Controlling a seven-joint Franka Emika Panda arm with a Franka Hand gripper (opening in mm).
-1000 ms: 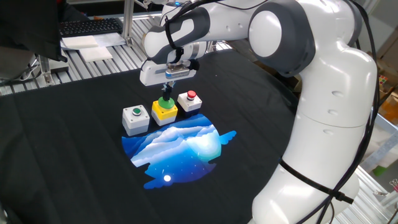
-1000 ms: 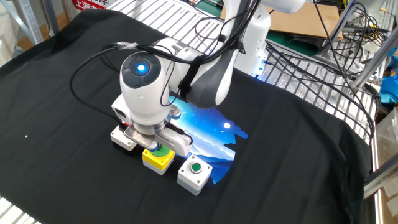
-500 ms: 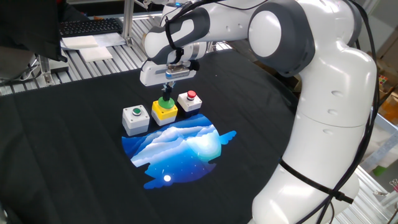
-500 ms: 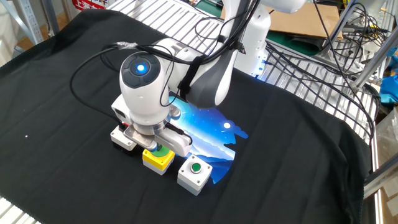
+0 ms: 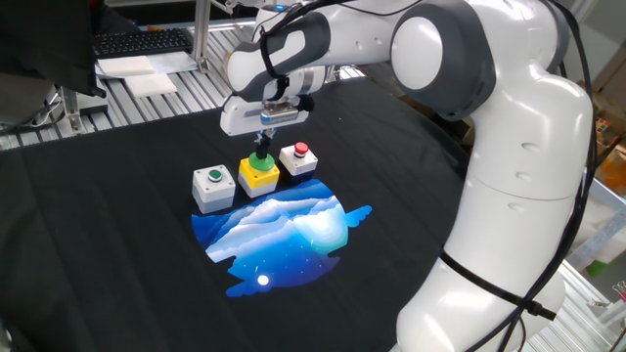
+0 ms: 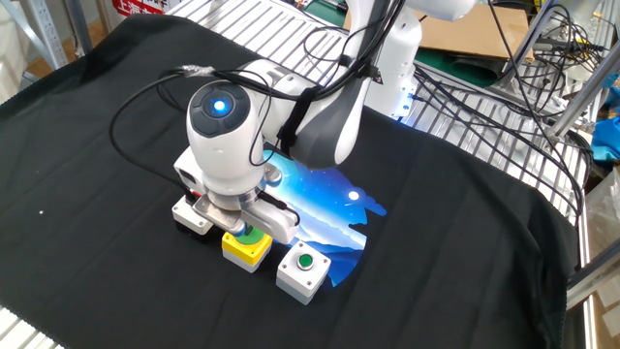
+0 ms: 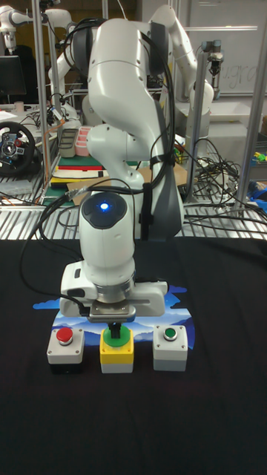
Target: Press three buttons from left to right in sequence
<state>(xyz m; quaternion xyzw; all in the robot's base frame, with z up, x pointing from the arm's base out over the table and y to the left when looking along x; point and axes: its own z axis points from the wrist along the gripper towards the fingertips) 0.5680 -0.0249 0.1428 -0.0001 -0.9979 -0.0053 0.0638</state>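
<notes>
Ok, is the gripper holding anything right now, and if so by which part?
Nothing is held. The gripper points straight down with its tips on the green dome of the yellow box, pressing rather than grasping it.

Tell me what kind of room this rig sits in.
Probably a robotics lab: aluminium-frame benches, loose black cables, a second white robot arm and a racing steering wheel stand behind the black-cloth-covered table.
</notes>
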